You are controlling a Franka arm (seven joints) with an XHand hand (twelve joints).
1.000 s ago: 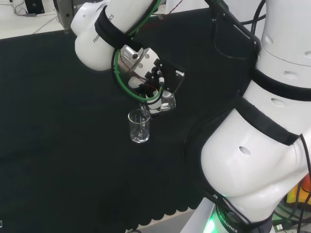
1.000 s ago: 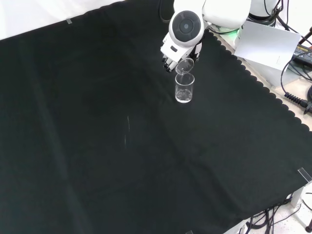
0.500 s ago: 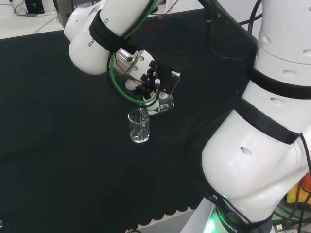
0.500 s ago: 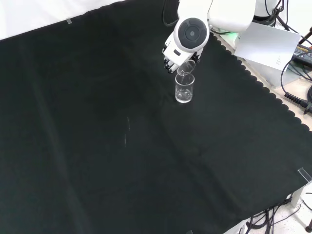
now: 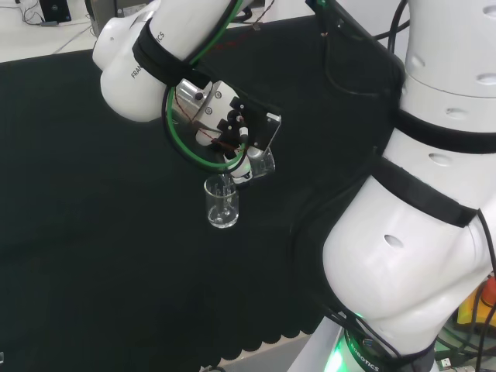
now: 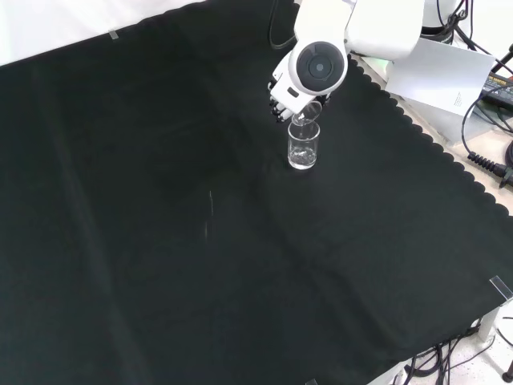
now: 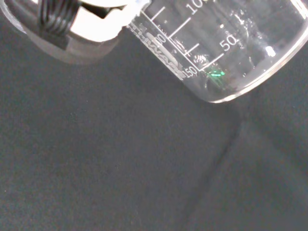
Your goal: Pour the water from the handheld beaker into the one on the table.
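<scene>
Head view: black and white hand (image 5: 232, 143) positioned below the white arm link (image 5: 147, 58), above and just right of the clear glass beaker standing upright on the counter (image 5: 222, 202). Clear glass handheld beaker (image 5: 246, 167) hard to make out here, tilted toward the standing beaker's rim. Black cloth counter (image 5: 93, 232) under both.

Front view: hand (image 6: 280, 103) partly hidden behind the arm's round grey cap (image 6: 318, 67). Handheld beaker (image 6: 305, 113) tipped, lip directly over the mouth of the standing beaker (image 6: 303, 145). A little clear liquid at the bottom of the standing beaker. Standing beaker near the far scalloped edge of the counter (image 6: 160, 241).

Wrist view: handheld beaker (image 7: 226, 43) tilted, graduated wall close and large, with droplets inside. Black ribbed fingers (image 7: 55, 19) curled against the beaker's wall, gripping it.
</scene>
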